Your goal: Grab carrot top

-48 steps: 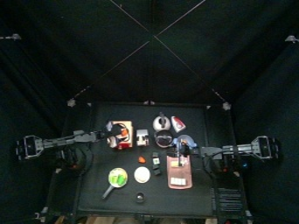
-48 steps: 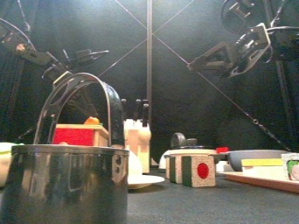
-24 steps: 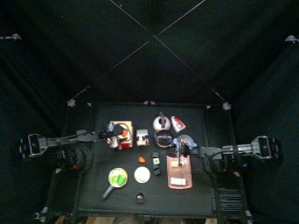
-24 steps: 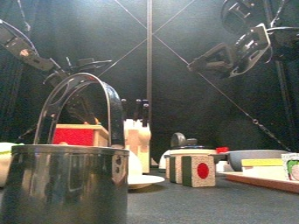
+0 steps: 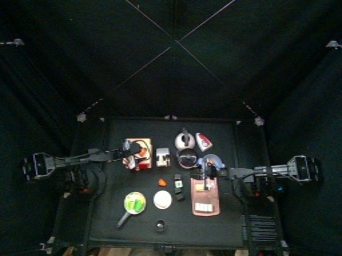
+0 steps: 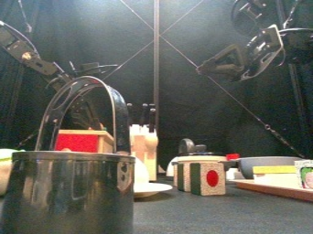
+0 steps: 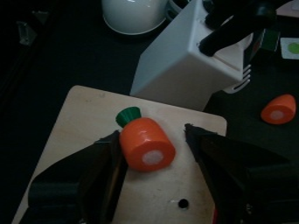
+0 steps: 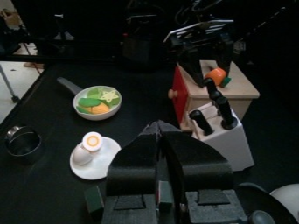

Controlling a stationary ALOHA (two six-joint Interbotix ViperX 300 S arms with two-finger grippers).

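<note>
The carrot (image 7: 149,145) is a chunky orange piece with a green top (image 7: 128,115), lying on a pale square board (image 7: 105,109). My left gripper (image 7: 152,138) hangs over it, open, one jaw on each side of the orange body and not touching it. From above, the carrot (image 5: 136,150) lies at the table's left-middle under the left gripper (image 5: 132,153). In the right wrist view the carrot (image 8: 216,77) lies on top of a red box (image 8: 184,90). My right gripper (image 8: 163,133) is shut and holds nothing, right of centre (image 5: 217,171).
A white knife block (image 7: 193,52) stands right beside the board, with a small orange piece (image 7: 278,107) past it. A steel pot (image 6: 68,192) fills the front view's near left. A pan of vegetables (image 8: 96,101) and an egg on a plate (image 8: 87,144) lie near the table's front.
The left arm has sunk a little towards the carrot, jaws still wide. The right arm has not moved.
</note>
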